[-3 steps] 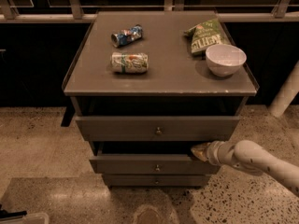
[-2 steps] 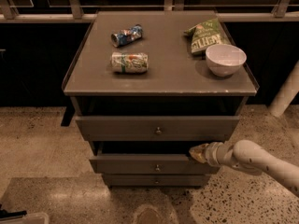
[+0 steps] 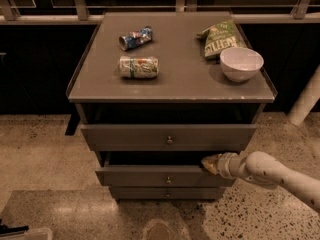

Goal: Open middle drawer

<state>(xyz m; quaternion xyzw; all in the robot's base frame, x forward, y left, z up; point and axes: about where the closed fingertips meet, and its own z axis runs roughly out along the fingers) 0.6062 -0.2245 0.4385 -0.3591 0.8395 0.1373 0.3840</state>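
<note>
The middle drawer (image 3: 150, 176), second of three in the grey cabinet (image 3: 175, 86), stands partly pulled out, its front forward of the bottom drawer (image 3: 165, 193) and a dark gap showing above its top edge. The gripper (image 3: 210, 163) is at the right end of that top edge, reaching in from the right; it is closed. On the cabinet top lie two cans (image 3: 138, 67), a green bag (image 3: 220, 38) and a white bowl (image 3: 241, 64).

No text is proving readable; the crinkled green snack bag (image 3: 220, 38) is showing undecipherable white print. The pale gripper (image 3: 209, 163) is sitting at the upper right corner of the grey middle drawer (image 3: 145, 176).
</note>
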